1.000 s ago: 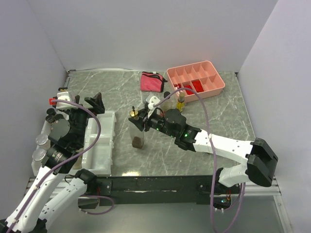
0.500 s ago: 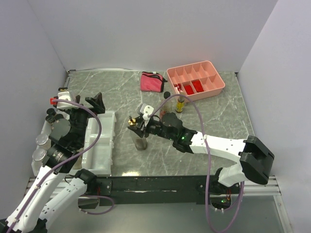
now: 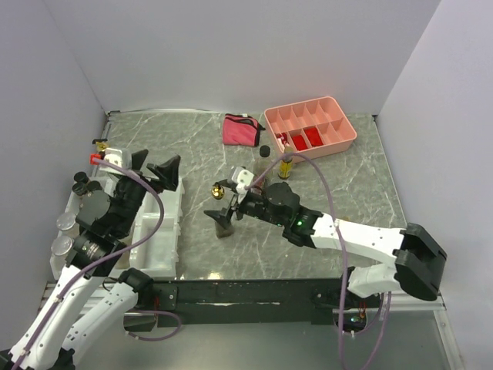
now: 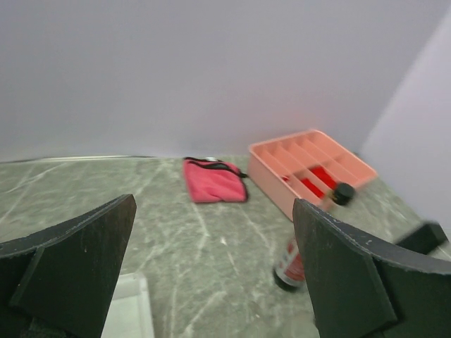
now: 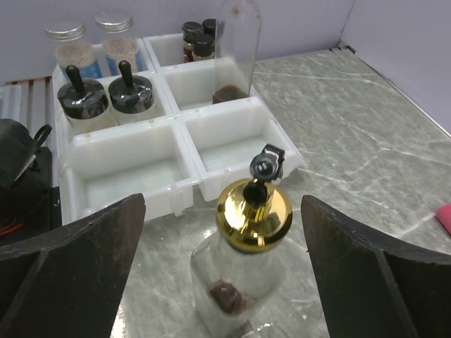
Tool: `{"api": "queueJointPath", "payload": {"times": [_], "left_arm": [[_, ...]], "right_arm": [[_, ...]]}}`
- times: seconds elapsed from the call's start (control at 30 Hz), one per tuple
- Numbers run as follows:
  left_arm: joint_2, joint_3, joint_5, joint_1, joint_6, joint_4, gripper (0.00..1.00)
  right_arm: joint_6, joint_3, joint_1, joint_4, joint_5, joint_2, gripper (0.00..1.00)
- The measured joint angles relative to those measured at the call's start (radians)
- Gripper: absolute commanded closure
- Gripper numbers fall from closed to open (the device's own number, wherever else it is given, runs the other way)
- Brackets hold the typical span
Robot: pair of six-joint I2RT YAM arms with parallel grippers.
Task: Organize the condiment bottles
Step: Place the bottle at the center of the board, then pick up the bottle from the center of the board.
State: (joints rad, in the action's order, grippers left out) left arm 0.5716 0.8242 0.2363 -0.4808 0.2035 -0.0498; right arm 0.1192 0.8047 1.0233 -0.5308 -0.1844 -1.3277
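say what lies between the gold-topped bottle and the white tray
Only bare marble table lies between bottle and tray, shown in the right wrist view.

Left arm point(image 3: 73, 308): rises from its base at the near-left corner and leans forward along the left side, white links bent at the elbow.
Left gripper point(image 3: 154, 164): held raised, pointing away from the bases; its black fingers point(image 4: 70, 264) are spread wide apart.
Right arm point(image 3: 362, 235): elbow folded at the near right, forearm stretched low and leftward toward the middle.
Right gripper point(image 3: 223, 202): about level and pointing to the left, jaws wide apart in the wrist view; how low the tips sit is hard to judge from above.
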Motion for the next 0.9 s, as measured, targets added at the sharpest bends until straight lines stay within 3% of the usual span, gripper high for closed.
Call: {"api": "queueJointPath", "payload": {"times": [0.3,0.5,0.73,0.9], "left_arm": [[0.002,0.002,-0.348,0.0,0.026,-0.06,0.01],[0.045,-0.023,-0.482,0.0,0.016,-0.103,0.01],[0.132,-0.1,-0.603,-0.002,-0.161,-0.137,0.01],[0.144,-0.215,-0.657,-0.002,-0.328,-0.125,0.01]], "right_arm": [[0.0,-0.022,0.0,0.146,0.009,0.236,0.0],[-0.058,-0.104,0.0,0.269,0.025,0.519,0.0],[-0.143,-0.154,0.0,0.347,0.064,0.816,0.0],[-0.183,-0.158,0.0,0.36,0.061,0.903,0.0]]}}
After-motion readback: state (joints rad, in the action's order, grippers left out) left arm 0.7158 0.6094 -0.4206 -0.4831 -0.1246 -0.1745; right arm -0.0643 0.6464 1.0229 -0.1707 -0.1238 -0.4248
